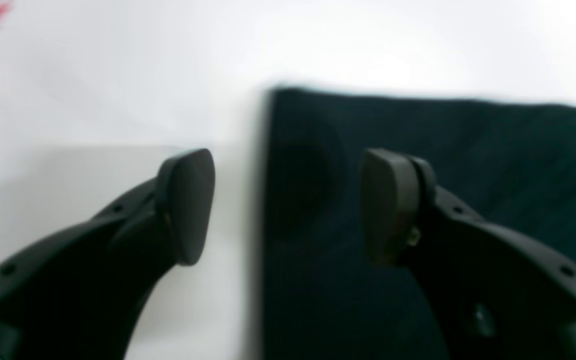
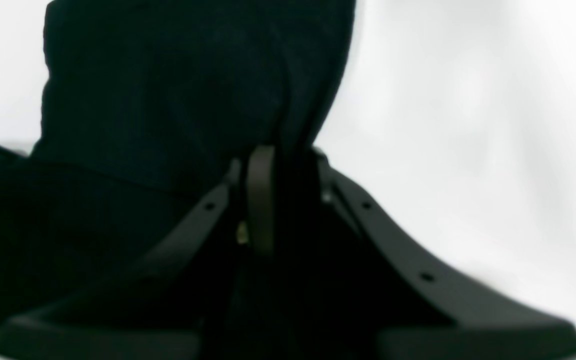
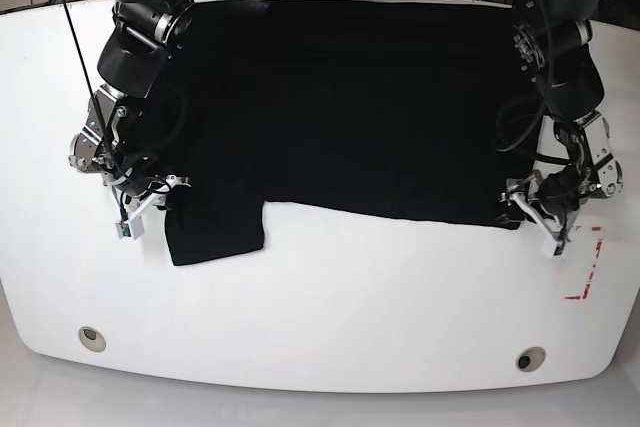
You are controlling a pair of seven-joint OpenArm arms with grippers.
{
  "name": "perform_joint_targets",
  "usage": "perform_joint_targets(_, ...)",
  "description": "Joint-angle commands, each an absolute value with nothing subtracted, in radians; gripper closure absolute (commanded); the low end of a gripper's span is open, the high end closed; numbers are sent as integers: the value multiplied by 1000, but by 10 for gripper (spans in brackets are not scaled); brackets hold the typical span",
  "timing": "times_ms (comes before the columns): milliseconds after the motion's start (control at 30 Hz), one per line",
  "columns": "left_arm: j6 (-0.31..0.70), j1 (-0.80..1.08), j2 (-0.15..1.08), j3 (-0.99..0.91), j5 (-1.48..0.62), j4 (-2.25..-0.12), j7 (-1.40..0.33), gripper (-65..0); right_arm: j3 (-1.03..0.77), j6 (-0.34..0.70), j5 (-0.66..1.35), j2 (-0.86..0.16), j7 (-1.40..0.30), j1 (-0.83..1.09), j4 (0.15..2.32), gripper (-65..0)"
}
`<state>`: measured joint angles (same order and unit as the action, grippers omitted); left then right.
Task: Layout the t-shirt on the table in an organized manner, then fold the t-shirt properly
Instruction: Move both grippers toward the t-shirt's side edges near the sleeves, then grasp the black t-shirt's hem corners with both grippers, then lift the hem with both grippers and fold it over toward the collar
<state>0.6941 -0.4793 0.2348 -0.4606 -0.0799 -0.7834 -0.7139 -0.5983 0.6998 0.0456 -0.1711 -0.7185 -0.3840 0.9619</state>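
the table [image 3: 330, 327] is a wide glossy white top, bare along its 6 o'clock half. the t-shirt [image 3: 340, 107] lies plain black side up, spread across the table from centre to 12 o'clock, with one sleeve [image 3: 215, 227] reaching toward 7 o'clock. the right gripper [image 2: 283, 200] sits at 9 o'clock on the sleeve's outer edge, its jaws slightly open around a fold of the black cloth. the left gripper [image 1: 288, 205] is at 3 o'clock over the shirt's lower corner, jaws spread, one finger above bare table and the other above cloth. red-and-white tape [image 3: 585, 267] marks 4 o'clock. two grommet holes [image 3: 92, 337] sit near the 6 o'clock rim.
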Motion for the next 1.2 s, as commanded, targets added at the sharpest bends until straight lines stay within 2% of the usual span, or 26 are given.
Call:
perform_joint_targets(0,698,-486,229,-450,-62,-779,-762,-368,-596,698,13,-176,-771,-390,964,-97)
perform_joint_targets(200,698,-483,226,-449,-62,-779,-762,-122,-596,698,13,-176,-771,-390,964,-95)
perform_joint_targets(333,698,-483,226,-449,-62,-786,-762,0,-596,698,13,-176,-771,-390,964,-94)
perform_joint_targets(467,698,-483,228,-449,-64,-789,-762,0,-596,698,13,-176,-771,-390,966,-84)
perform_joint_targets(633,698,-483,229,-453,-65,-862,-765,0,-595,698,13,-174,-773,-390,1020,0)
perform_joint_targets(1167,698,-423,226,-455,-67,-1196,-960,0,-595,698,13,-170,-1038,-383,1337,0)
